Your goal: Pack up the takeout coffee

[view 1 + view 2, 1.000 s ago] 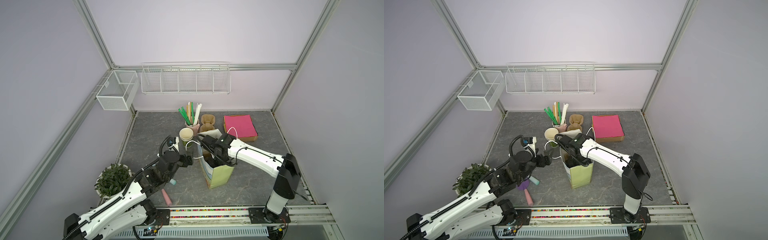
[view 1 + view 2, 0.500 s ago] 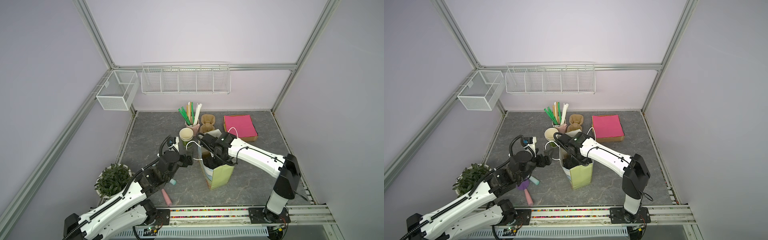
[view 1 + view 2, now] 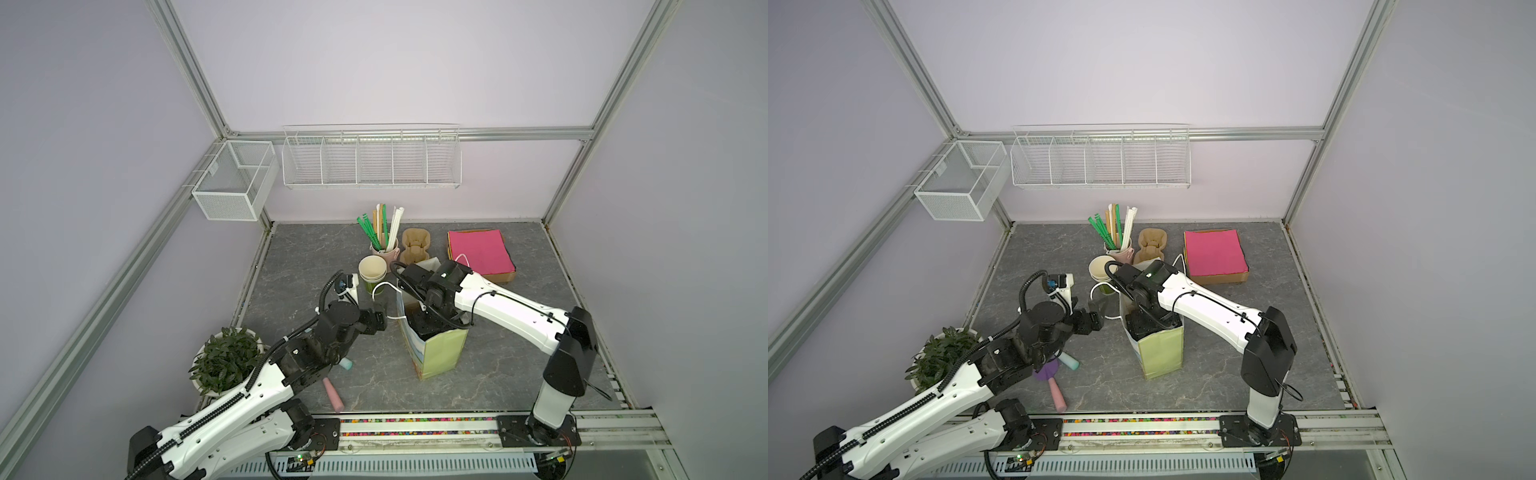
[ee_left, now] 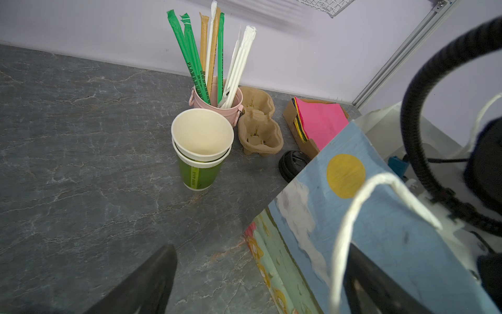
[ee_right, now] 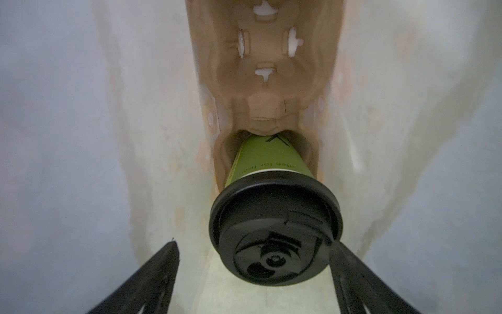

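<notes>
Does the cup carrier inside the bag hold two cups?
No, in the right wrist view only the takeout coffee sits in the carrier; its other pocket is empty.

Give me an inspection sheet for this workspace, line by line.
Surface: grey marbled tabletop, no spills seen.
Job's things: takeout coffee, sip lid on, seated in a pulp carrier inside the paper bag.
Clutter: stacked lidless cups, bucket of straws, spare carriers, napkin box, loose black lid, potted plant, pink stick by the left arm.
Grippers: right gripper open inside the bag, fingers either side of the sip lid; left gripper open beside the bag.
Cables: black hose looped at each wrist.
Surroundings: wire baskets on lilac walls.
</notes>
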